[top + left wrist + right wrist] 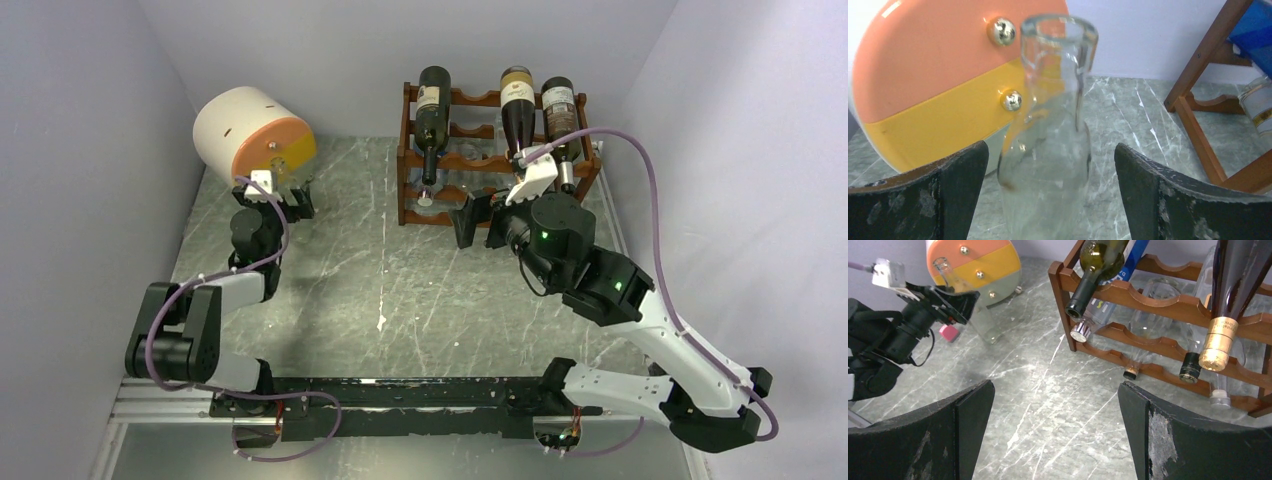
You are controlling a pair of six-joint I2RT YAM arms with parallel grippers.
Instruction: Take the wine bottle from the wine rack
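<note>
The left gripper (pixel 1050 146) is wide open and holds nothing. A clear glass bottle (pixel 1048 165) stands between its jaws with its mouth up and a gap showing on each side, so neither finger touches it. Just past the jaws, behind the bottle and to their left, lies a white drum (pixel 933 75) with an orange and yellow face. A leg of the rack (pixel 1158 295) shows off to the jaws' right.

The right gripper (pixel 1055 385) is also wide open and empty, hovering over the table (pixel 1048 430). The rack is ahead of its jaws and to their right, well apart from the clear bottle. Several bottles lie in the rack necks down, among them a green bottle (pixel 1098 260) at its left end and a dark, gold-capped bottle (pixel 1238 280) further right.
</note>
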